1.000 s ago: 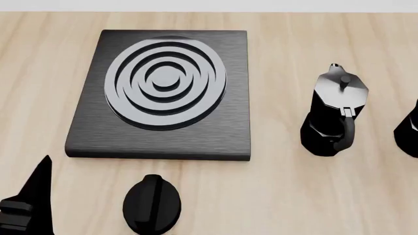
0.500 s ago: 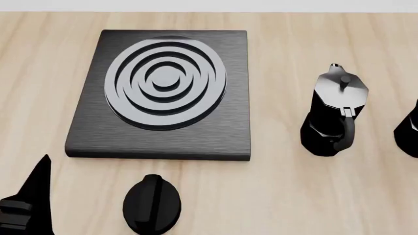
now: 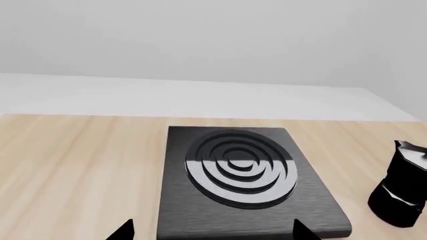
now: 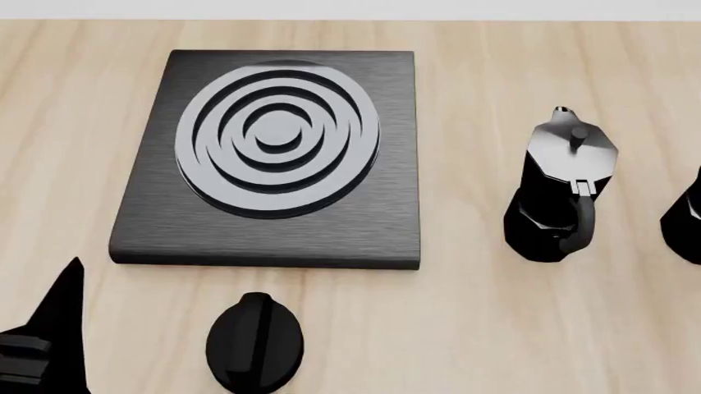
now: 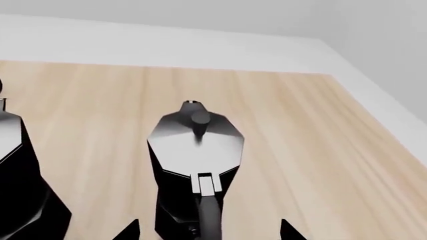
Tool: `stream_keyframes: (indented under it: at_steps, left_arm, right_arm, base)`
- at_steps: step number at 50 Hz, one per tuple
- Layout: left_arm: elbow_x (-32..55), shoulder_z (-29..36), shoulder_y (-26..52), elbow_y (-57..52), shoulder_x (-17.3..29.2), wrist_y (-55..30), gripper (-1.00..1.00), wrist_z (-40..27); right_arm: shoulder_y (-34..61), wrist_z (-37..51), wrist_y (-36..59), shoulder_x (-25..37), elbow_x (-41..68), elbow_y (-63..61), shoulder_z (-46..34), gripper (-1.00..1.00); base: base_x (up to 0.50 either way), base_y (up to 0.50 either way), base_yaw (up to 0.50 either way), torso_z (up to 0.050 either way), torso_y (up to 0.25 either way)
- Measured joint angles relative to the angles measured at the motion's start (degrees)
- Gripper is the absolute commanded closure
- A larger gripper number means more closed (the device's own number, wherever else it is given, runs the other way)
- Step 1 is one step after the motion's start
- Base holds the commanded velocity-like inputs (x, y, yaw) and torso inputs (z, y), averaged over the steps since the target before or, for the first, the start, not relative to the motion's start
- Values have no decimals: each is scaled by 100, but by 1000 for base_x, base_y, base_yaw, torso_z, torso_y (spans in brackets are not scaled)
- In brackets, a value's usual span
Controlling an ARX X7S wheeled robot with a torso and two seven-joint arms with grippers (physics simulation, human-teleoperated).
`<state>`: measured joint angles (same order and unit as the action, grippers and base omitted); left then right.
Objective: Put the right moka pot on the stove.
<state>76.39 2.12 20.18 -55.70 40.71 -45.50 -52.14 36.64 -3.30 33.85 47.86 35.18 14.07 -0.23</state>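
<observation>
Head view: the stove (image 4: pixel 268 160), a flat black square slab with concentric burner rings, lies on the light wooden surface (image 4: pixel 471 328) toward the far left. A small black oval knob (image 4: pixel 254 342) lies on the surface just near of the stove's near edge. To the right of the stove, apart from it, a second moka pot (image 4: pixel 562 190) stands upright with its curved handle turned toward the near side. The right moka pot (image 4: pixel 687 222) shows only as a black sliver at the right edge of this view, standing on the surface to the right of the second pot and well apart from the stove.

Right wrist view: the right moka pot (image 5: pixel 193 172) stands upright directly ahead of the right gripper (image 5: pixel 209 231), its silvery lid and knob on top and its handle facing the camera. The two dark fingertips (image 5: pixel 128 231) flank the pot's lower body with the jaws apart; no contact is visible.

Left wrist view: the left gripper (image 3: pixel 210 231) faces the stove's near edge, its jaws apart and holding nothing. In the head view the left gripper (image 4: pixel 49 345) shows at the near left corner.
</observation>
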Motion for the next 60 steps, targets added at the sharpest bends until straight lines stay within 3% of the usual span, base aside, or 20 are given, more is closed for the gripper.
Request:
stream_keyframes:
  at_steps: [60]
  left_arm:
    - [-40,97,-7,16,70,167,-100,-9]
  right_arm:
    - [790,-418,-674,-467,-617,1689,-571,-100]
  base:
    - [0,0,0,0,0]
